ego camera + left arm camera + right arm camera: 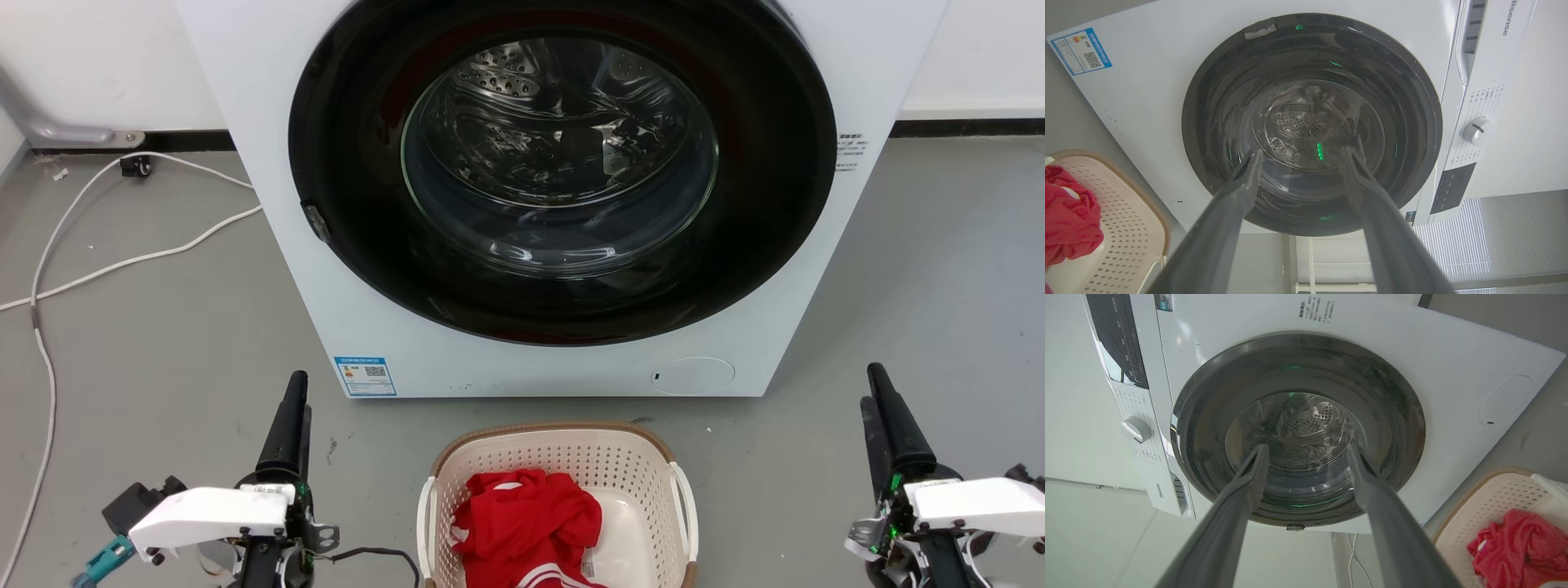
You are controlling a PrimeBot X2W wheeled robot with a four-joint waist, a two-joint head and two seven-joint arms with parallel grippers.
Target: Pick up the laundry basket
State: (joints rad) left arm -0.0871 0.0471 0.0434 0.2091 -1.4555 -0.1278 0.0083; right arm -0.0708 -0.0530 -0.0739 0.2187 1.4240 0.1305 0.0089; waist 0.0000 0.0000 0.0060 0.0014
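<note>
Right at the bottom, the laundry basket (571, 461) sits on the floor (163, 343) with a red cloth (526, 514) inside, just before the washing machine (531, 371). The left gripper (299, 388) and right gripper (872, 384) stand on each side, not touching it. Left wrist view: jaws spread apart, holding nothing, basket at the lower left. Right wrist view: jaws spread too, basket at the lower right.
</note>
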